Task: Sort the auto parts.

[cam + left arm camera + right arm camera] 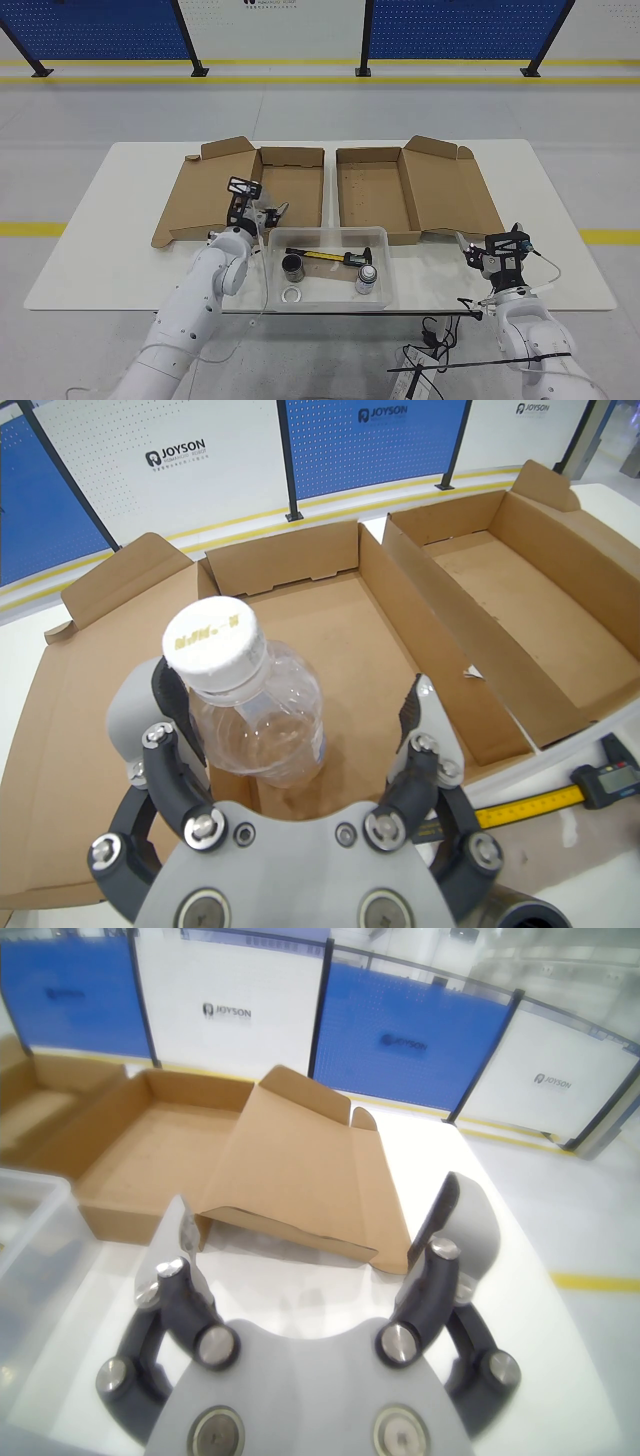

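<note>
Bottle, white cap bearing blurred yellow print, is being flanked by spread left hand at cardboard box; right hand is being held spread.

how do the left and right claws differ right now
The left claw has a clear white-capped bottle between its fingers, against one finger; the right claw has nothing between its own. The left claw hangs over the left cardboard box; the right claw hangs over bare table beside the right box. Both are open.
</note>
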`<move>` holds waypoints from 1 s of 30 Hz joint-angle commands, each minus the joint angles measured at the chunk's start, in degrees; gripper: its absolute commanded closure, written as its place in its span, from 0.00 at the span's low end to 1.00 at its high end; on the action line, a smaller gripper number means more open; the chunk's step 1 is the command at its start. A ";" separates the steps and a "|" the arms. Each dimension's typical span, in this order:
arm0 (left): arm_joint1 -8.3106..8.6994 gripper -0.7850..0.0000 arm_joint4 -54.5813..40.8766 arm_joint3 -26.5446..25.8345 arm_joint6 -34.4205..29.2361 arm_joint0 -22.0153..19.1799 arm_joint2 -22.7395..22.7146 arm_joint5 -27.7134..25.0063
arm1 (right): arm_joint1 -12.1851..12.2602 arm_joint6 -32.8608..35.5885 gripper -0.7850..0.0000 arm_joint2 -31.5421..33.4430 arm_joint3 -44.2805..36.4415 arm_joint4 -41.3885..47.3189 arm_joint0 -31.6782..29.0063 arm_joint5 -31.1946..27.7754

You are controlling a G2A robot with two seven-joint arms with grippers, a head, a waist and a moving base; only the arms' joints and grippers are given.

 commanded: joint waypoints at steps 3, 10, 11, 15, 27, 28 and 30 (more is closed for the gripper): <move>0.31 0.00 1.46 -2.70 0.55 1.45 -1.23 -0.66 | 0.00 0.00 0.00 0.00 0.00 0.00 0.00 0.00; 1.19 0.00 3.69 -10.68 -0.81 5.09 -5.28 -1.48 | 0.00 0.00 0.00 0.00 0.00 0.00 0.00 0.00; 1.34 0.00 3.73 -12.04 -1.12 5.82 -5.99 -1.98 | 0.00 0.00 0.00 0.00 0.00 0.00 0.00 0.00; 1.94 0.00 4.81 -17.46 -2.46 8.89 -8.35 -4.38 | 0.00 0.00 0.00 0.00 0.00 0.00 0.00 0.00; 2.62 0.00 5.39 -32.89 -6.59 17.13 -8.69 -11.32 | 0.00 0.00 0.00 0.00 0.00 0.00 0.00 0.00; 2.64 0.00 4.80 -33.79 -6.98 17.45 -8.29 -12.47 | 0.00 0.00 0.00 0.00 0.00 0.00 0.00 0.00; 2.63 0.00 3.01 -35.14 -7.78 17.95 -7.38 -14.72 | 0.00 0.00 0.00 0.00 0.00 0.00 0.00 0.00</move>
